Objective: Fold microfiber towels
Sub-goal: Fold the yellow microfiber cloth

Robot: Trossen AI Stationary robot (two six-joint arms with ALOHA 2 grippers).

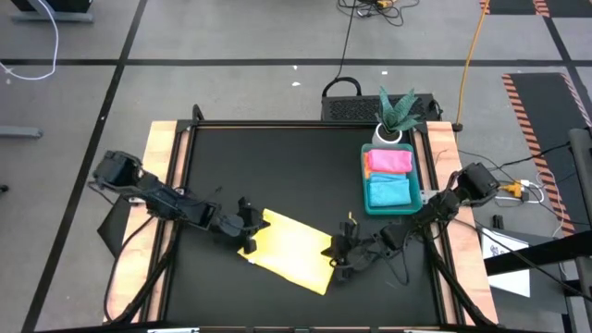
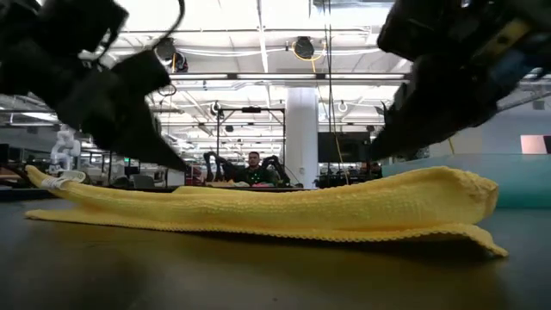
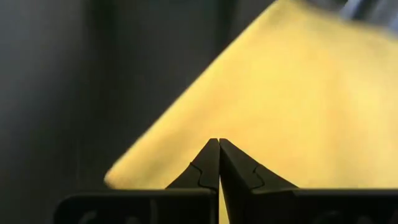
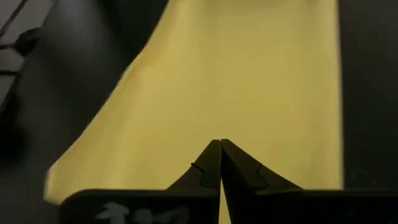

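Yellow towel [image 1: 291, 250] between left gripper [image 1: 248, 227] and right gripper [image 1: 339, 254]; jaws closed, hovering just above it.

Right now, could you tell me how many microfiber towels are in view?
3. A yellow towel lies on the black table between both grippers. A pink towel and a light blue towel sit folded in the green tray. Others may be hidden.

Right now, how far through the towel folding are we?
Done: a pink towel and a blue towel lie folded in the green tray. In hand: a yellow towel on the table, folded over once, with the left pincer and right pincer shut above opposite ends. Left: finishing its fold and moving it to the tray.
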